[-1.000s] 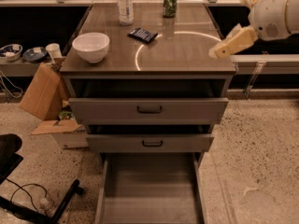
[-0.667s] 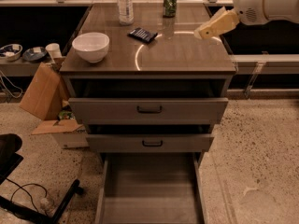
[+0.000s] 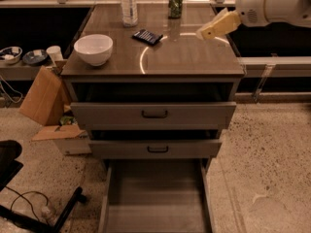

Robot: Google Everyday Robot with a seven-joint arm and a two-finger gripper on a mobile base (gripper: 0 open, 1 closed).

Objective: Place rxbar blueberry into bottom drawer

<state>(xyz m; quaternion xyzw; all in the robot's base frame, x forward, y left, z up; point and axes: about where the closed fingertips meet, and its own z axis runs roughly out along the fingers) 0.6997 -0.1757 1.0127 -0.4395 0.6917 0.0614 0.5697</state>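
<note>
The rxbar blueberry point(image 3: 147, 36), a small flat dark wrapped bar, lies on the brown countertop point(image 3: 189, 57) toward the back, between the white bowl and the green can. The bottom drawer point(image 3: 155, 198) stands pulled out below the two upper drawers, its grey floor bare. My gripper point(image 3: 210, 30), pale yellow at the end of the white arm, hovers over the right side of the countertop, to the right of the bar and apart from it.
A white bowl point(image 3: 93, 48) sits at the counter's left front. A clear bottle point(image 3: 129, 5) and a green can point(image 3: 175, 2) stand at the back. A cardboard box point(image 3: 46, 101) and a black chair base point(image 3: 29, 208) are on the floor at the left.
The arm and gripper have moved left and toward the back of the countertop, closer to the bar. Nothing else has moved.
</note>
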